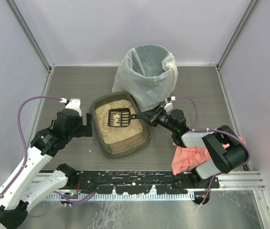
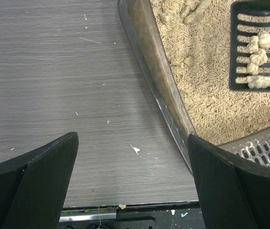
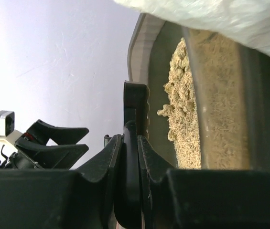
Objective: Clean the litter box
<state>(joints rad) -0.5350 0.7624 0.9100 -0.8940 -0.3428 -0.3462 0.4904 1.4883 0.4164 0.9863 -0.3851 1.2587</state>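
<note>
The litter box [image 1: 125, 151], a dark translucent tray of tan granules, sits mid-table. A black slotted scoop [image 1: 119, 118] hangs over the litter with a few pale clumps [image 2: 256, 59] on it. My right gripper [image 1: 150, 117] is shut on the scoop's handle [image 3: 131, 167], at the box's right rim. My left gripper [image 1: 88, 126] is open and empty at the box's left side. In the left wrist view its left finger [image 2: 39, 176] is over bare table, and its right finger [image 2: 230, 183] is over the box's rim [image 2: 156, 81]. Clumped litter [image 3: 180, 86] lies along the box's wall [image 3: 166, 62].
A tall round bin lined with a white bag [image 1: 146, 71] stands right behind the box, and its bag [image 3: 221, 19] hangs close above my right gripper. A pink cloth [image 1: 189, 160] lies under the right arm. A black rail [image 1: 135, 179] runs along the near edge. Small crumbs [image 2: 135, 149] dot the table.
</note>
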